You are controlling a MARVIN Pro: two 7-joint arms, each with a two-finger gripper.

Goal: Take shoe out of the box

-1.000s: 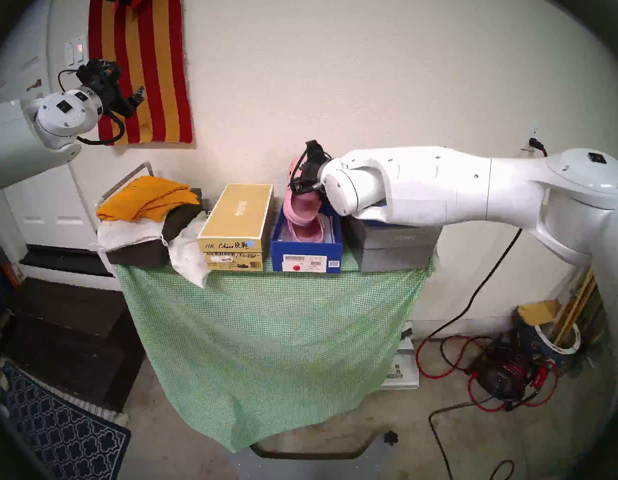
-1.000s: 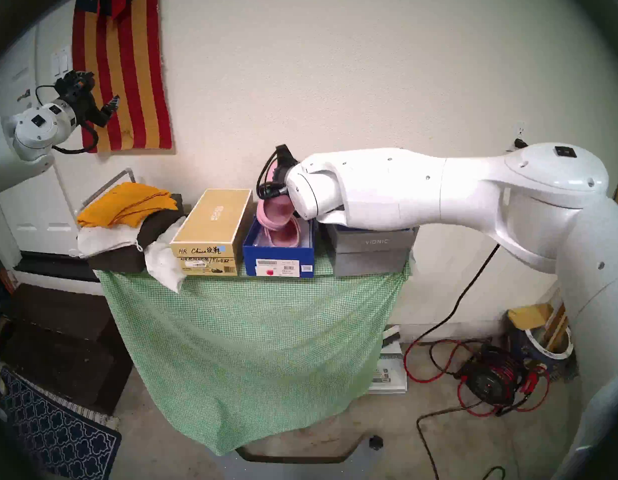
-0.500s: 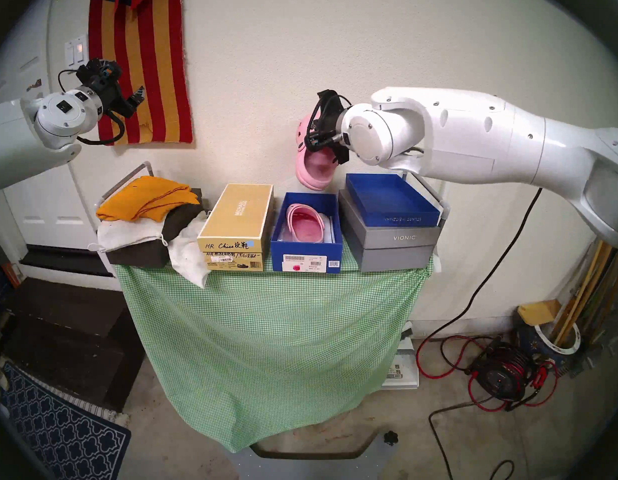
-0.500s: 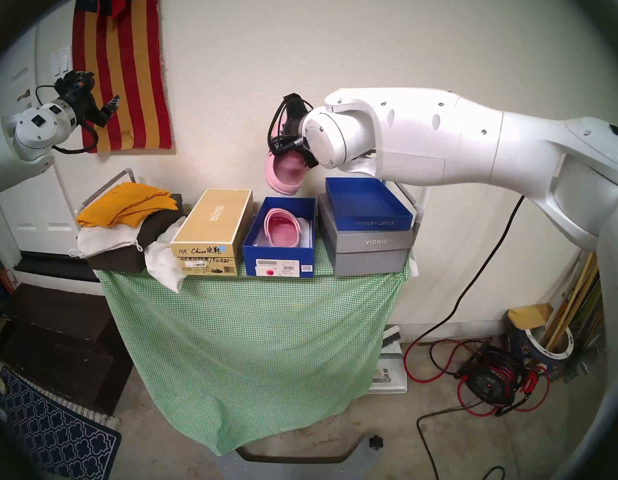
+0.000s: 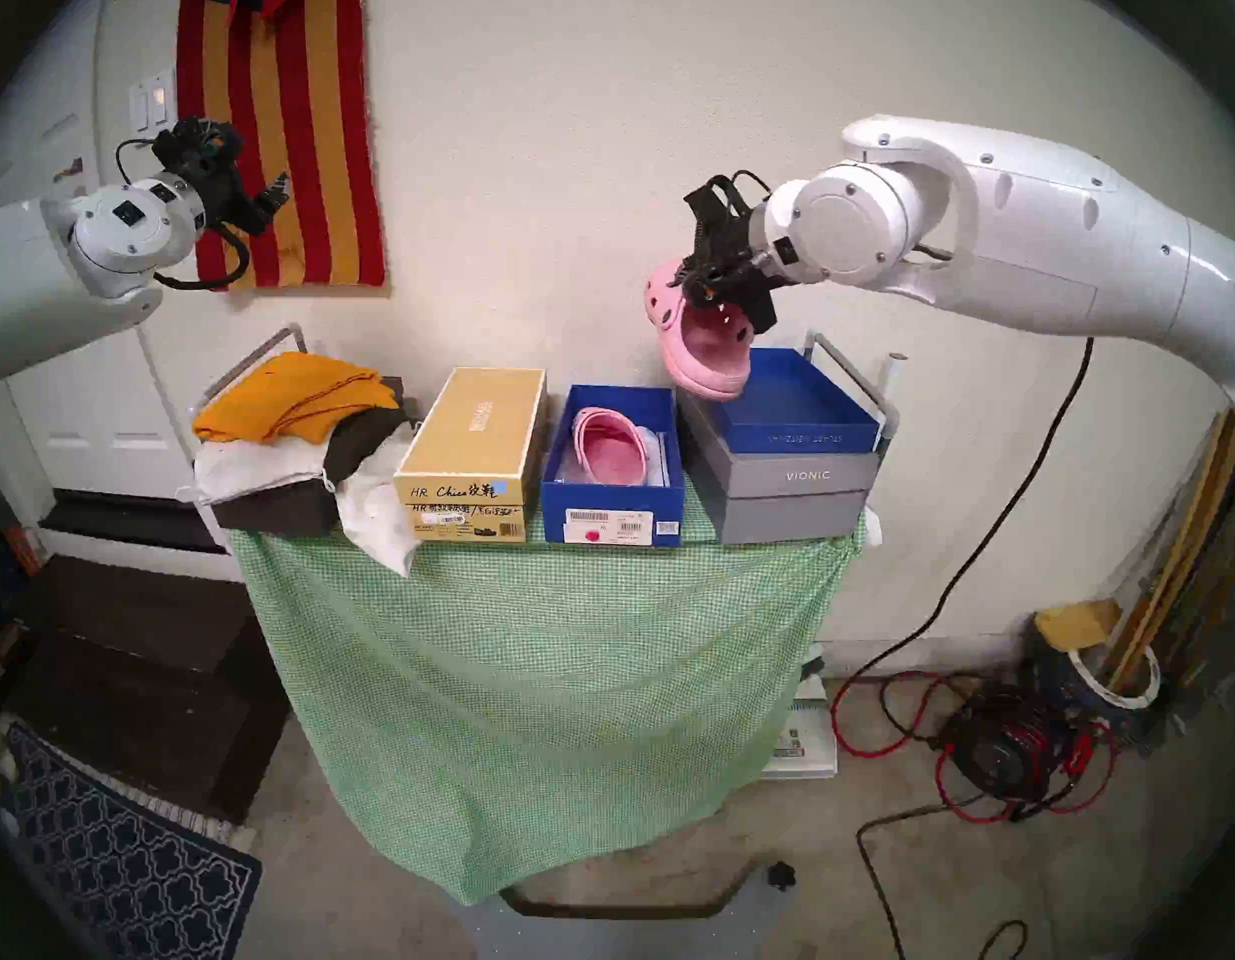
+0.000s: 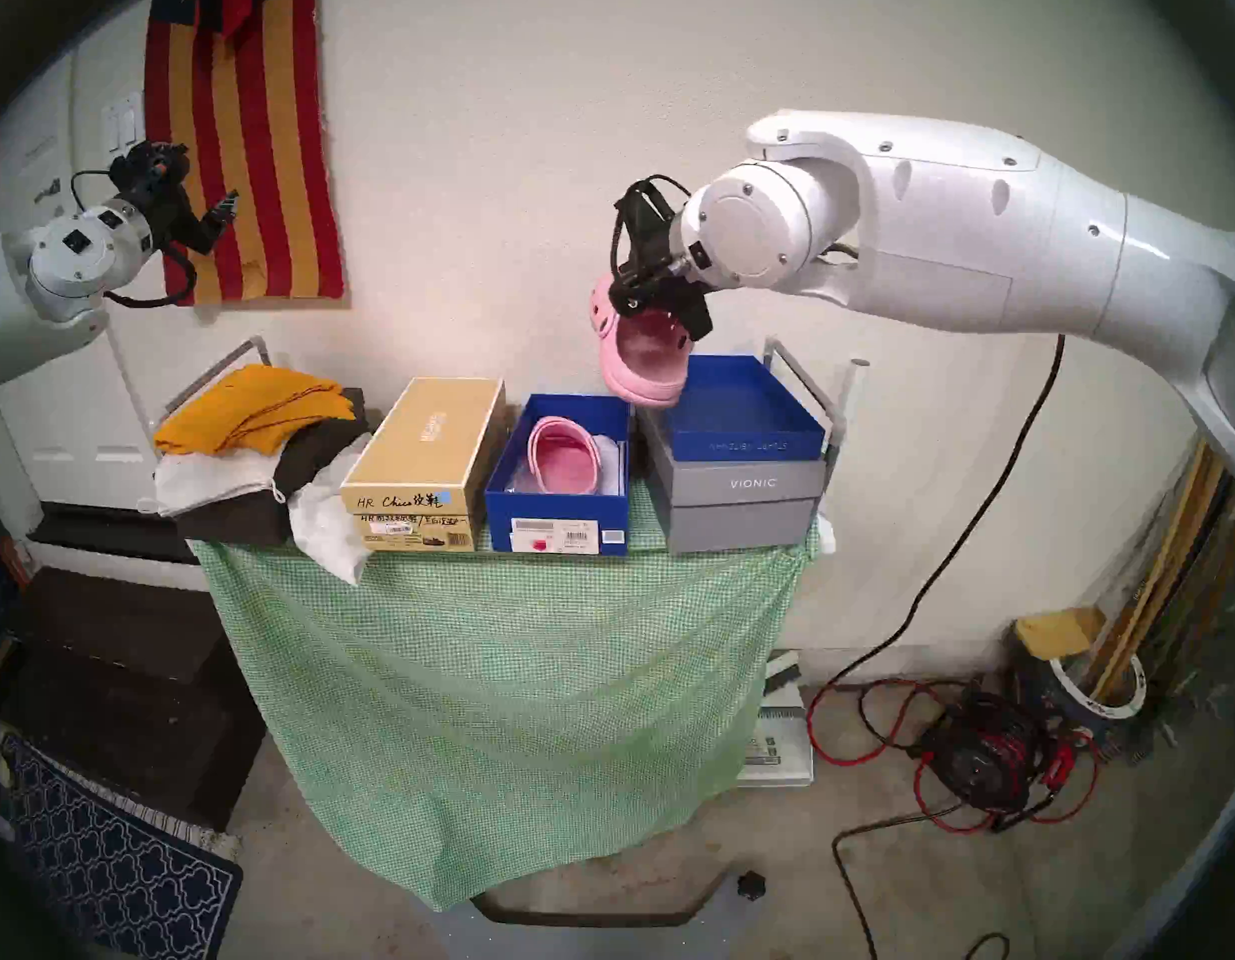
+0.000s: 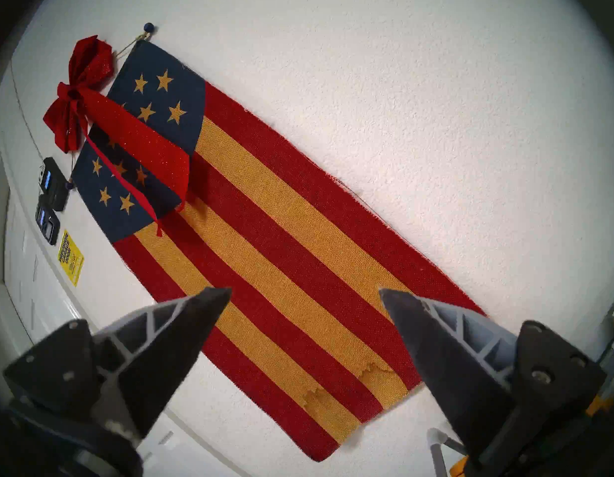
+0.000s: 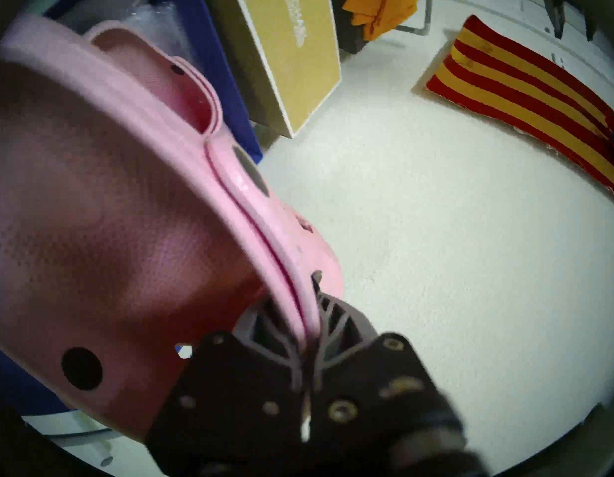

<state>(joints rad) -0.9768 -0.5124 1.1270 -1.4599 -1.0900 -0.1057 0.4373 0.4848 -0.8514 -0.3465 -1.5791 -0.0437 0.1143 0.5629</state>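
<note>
The right gripper pinches a pink clog in mid-air above the blue lid, clear of the blue box, where a second pink clog lies. Left wrist view: the left gripper gapes empty before a striped flag. Right wrist view: fingers clamp the clog's rim.

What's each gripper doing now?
Left gripper: open, empty.
Right gripper: closed on the pink clog.
</note>
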